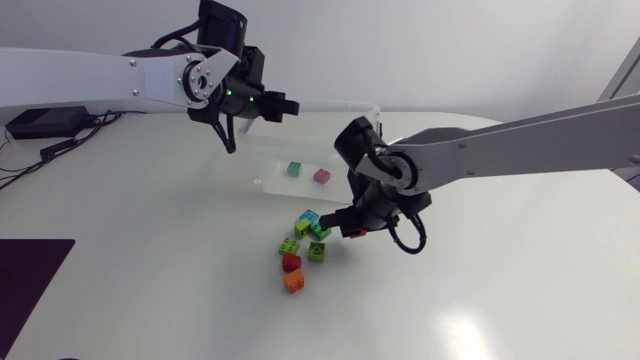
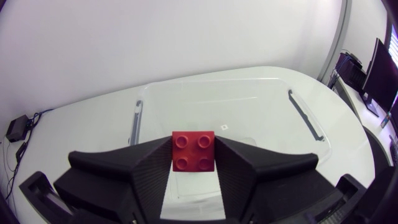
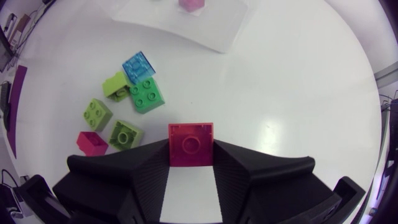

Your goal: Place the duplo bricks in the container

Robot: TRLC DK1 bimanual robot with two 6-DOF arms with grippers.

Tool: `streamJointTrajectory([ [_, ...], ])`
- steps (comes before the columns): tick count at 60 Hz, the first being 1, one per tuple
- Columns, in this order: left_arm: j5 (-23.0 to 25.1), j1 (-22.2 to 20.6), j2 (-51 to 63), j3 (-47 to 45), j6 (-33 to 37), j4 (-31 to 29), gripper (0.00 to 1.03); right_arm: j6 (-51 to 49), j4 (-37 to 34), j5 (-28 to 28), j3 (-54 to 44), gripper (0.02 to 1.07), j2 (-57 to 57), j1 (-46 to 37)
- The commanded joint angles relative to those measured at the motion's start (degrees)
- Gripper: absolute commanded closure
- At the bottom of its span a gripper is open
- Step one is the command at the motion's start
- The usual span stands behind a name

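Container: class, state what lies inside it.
Inside the container lie a green brick and a pink brick. The left pincer covers its far end, but my left wrist view shows it empty.

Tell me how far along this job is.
Done: a green brick and a pink brick lie in the clear container. In hand: the left hand holds a red brick over it; the right hand holds a crimson brick. Left: the pile on the table.
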Motion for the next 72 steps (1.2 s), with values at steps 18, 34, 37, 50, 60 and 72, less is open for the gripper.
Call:
streamJointTrajectory([
  [18, -1.68, 0.29, -0.05, 0.74, -1.83, -0.81, 0.12, 0.42, -4.21, 1.58, 6.20, 0.67, -8.32, -0.42],
  [34, -0.62, 0.55, -12.71, -11.04, -0.51, -1.43, 0.11, 0.34, -4.30, 1.84, 13.67, 0.67, -6.92, -2.09],
  [37, 0.52, 0.47, -14.82, -13.76, 0.64, -2.13, 0.11, 0.07, -4.30, 2.02, 15.26, 0.67, -6.13, -2.62],
  [50, 3.07, -1.20, -22.03, -23.61, 4.77, -4.50, 0.11, -0.89, -4.21, 2.63, 21.50, 0.67, -2.87, -3.76],
  [60, 6.06, -3.40, -24.66, -27.65, 6.52, -9.25, 0.12, -1.86, -3.95, 3.16, 26.42, 0.67, 1.17, -4.64],
  [72, 6.76, -8.15, -24.40, -30.81, 6.17, -12.50, 0.12, -3.09, -3.59, 3.25, 31.16, 0.67, 5.74, -6.57],
])
